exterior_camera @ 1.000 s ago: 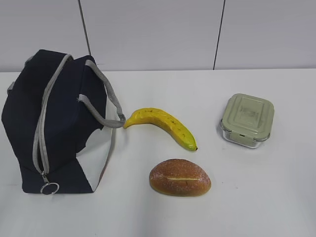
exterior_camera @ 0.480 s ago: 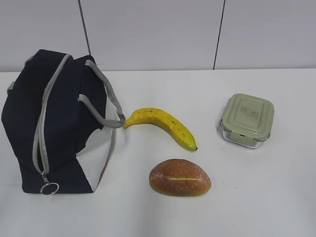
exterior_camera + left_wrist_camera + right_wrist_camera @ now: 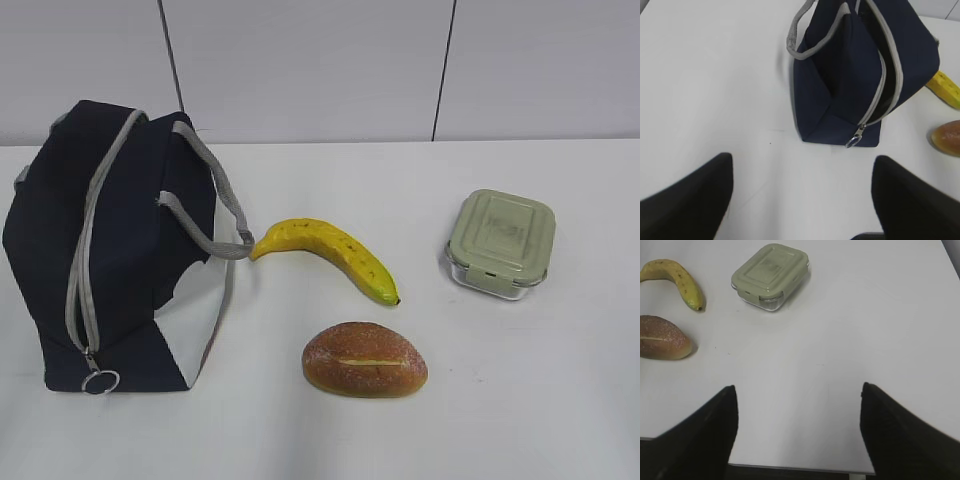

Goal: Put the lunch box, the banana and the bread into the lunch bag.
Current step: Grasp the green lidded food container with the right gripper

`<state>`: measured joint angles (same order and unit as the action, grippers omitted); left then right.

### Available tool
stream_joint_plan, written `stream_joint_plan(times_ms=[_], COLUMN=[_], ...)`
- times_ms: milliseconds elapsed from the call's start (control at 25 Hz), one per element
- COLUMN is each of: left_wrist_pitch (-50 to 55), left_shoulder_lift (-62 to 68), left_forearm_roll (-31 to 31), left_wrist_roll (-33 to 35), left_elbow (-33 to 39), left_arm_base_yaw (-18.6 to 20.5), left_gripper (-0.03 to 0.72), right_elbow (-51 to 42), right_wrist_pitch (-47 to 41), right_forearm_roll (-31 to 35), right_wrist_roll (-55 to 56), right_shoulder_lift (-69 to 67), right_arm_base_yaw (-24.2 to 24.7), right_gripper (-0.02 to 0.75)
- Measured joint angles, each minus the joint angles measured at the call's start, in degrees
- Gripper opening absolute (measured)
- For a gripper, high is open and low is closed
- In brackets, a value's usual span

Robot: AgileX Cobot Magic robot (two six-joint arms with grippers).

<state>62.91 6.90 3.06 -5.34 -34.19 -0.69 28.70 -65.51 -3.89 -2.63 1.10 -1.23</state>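
The navy lunch bag (image 3: 110,250) stands at the left of the white table, its grey zipper open with the ring pull (image 3: 100,381) at the front bottom. It also shows in the left wrist view (image 3: 860,70). The banana (image 3: 330,255) lies in the middle, the bread (image 3: 365,359) in front of it, and the lunch box (image 3: 500,243) with its green lid at the right. My left gripper (image 3: 802,172) is open and empty, short of the bag. My right gripper (image 3: 797,410) is open and empty near the table's front edge, with the lunch box (image 3: 771,275), banana (image 3: 675,280) and bread (image 3: 662,344) ahead.
The bag's grey strap handles (image 3: 215,205) hang toward the banana. A pale panelled wall (image 3: 320,70) runs behind the table. The table's front edge (image 3: 800,469) shows under my right gripper.
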Motion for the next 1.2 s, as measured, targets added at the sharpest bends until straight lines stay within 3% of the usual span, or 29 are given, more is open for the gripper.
stream_joint_plan(times_ms=[280,560,840,1200], left_wrist_pitch=[-2.7,0.7,1.9,1.8], left_shoulder_lift=[20.2,45.8,66.8,84.7], left_forearm_roll=[1.1,7.6,8.7,12.5], left_wrist_roll=[0.0,1.2,1.4,5.8], left_elbow=[-11.5,-28.5,-41.5,-50.3], left_arm_base_yaw=[0.0,0.0,0.0,0.0], left_gripper=[0.561,0.561,0.558,0.393], right_elbow=[0.0,0.0,0.0,0.0], right_wrist_pitch=[0.0,0.0,0.0,0.0], right_forearm_roll=[0.0,0.0,0.0,0.0], right_wrist_roll=[0.0,0.0,0.0,0.0], right_shoulder_lift=[0.0,0.0,0.0,0.0], right_arm_base_yaw=[0.0,0.0,0.0,0.0], right_gripper=[0.564,0.564,0.564,0.564])
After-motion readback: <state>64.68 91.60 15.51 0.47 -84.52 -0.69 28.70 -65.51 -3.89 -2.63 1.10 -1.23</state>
